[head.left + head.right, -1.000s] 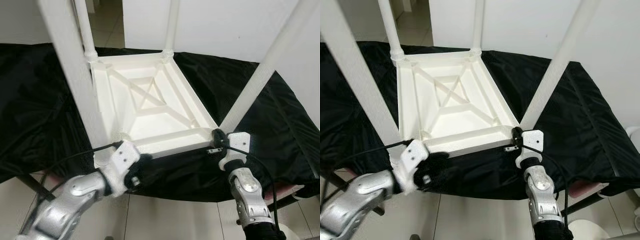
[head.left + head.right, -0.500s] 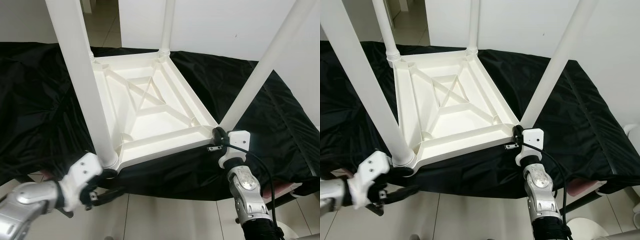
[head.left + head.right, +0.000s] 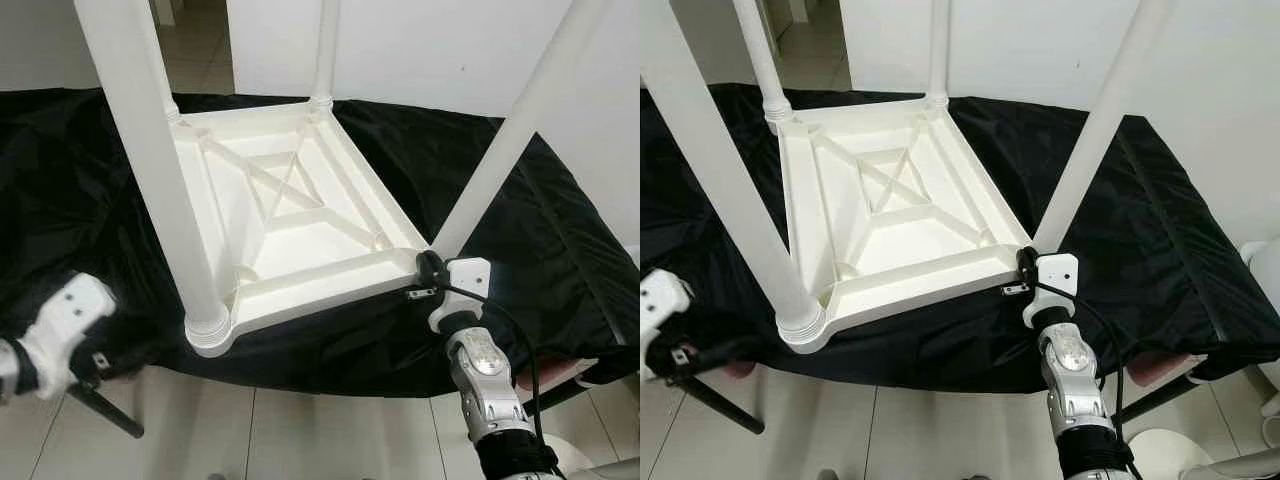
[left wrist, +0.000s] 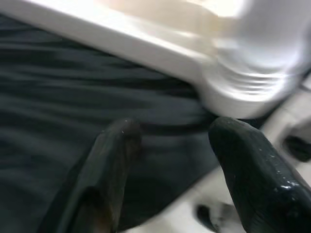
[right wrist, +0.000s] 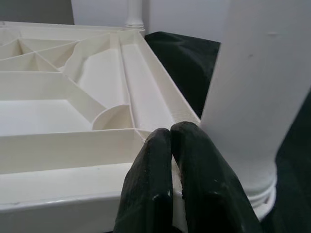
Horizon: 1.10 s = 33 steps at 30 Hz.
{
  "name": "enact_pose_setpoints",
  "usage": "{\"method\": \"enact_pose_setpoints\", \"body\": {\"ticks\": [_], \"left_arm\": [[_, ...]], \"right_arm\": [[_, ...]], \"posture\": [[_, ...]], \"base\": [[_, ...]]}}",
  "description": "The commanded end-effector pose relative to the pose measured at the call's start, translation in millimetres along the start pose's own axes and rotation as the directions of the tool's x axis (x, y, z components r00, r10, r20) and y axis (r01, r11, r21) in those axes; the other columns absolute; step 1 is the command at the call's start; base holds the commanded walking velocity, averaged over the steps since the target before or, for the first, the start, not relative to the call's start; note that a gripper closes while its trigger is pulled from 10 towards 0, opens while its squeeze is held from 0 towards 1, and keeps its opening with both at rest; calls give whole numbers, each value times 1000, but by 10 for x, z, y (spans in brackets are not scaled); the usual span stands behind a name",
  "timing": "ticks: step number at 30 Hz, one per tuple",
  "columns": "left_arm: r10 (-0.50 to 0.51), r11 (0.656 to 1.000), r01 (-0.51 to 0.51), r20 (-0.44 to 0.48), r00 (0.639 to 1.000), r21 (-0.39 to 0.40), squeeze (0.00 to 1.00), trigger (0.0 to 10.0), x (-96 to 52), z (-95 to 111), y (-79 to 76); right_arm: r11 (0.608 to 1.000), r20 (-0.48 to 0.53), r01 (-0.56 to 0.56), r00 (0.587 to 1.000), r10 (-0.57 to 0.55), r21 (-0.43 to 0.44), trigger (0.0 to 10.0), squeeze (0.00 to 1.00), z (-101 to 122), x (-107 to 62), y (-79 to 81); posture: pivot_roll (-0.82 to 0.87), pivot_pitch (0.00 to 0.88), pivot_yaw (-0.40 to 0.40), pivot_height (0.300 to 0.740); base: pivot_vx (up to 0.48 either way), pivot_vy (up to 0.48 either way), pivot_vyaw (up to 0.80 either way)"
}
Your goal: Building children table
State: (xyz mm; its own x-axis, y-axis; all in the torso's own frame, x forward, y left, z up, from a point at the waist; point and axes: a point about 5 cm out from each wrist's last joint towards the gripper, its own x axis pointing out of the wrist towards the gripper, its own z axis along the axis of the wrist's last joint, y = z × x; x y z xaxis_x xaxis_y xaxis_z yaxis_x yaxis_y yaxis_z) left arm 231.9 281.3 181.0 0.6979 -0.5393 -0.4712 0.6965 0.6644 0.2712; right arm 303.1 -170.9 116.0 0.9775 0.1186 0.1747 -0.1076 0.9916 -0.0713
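A plain indoor room is indicated by white walls [image 3: 420, 50], a pale tiled floor [image 3: 300, 440] and a black-draped work surface [image 3: 520, 230].

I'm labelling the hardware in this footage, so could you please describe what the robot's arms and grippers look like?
The right arm is a jointed silver metal casing with a white bracket at the wrist and a black cable looping alongside. The right gripper and left gripper each have two long, rounded black fingers. The left wrist also carries a white bracket.

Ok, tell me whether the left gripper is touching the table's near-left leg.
Apart. In the left eye view the left gripper sits off to the left of the leg, with black cloth between them. The left wrist view shows open fingers short of the leg's base.
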Motion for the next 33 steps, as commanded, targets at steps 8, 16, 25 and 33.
{"method": "enact_pose_setpoints", "body": {"ticks": [8,16,25,33], "left_arm": [[365,929,-369,119,923,15,0,10000,53,178,574],[393,918,-390,298,870,-73,0,10000,367,453,553],[290,957,-247,414,863,-154,0,10000,843,620,286],[217,973,-151,460,861,-176,0,10000,1003,671,125]], "right_arm": [[997,-17,-77,997,77,9,10000,0,-74,-53,179],[998,-21,-39,999,40,42,10000,0,-116,-150,346],[987,-52,156,987,-154,37,10000,0,-198,-435,342],[906,-96,420,901,-423,-56,10000,0,-237,-527,34]], "posture": [[95,97,-20,740],[71,97,-16,740],[51,96,-18,740],[41,92,-19,740]], "base": [[0,0,0],[0,0,0],[0,0,0],[0,0,0]]}}
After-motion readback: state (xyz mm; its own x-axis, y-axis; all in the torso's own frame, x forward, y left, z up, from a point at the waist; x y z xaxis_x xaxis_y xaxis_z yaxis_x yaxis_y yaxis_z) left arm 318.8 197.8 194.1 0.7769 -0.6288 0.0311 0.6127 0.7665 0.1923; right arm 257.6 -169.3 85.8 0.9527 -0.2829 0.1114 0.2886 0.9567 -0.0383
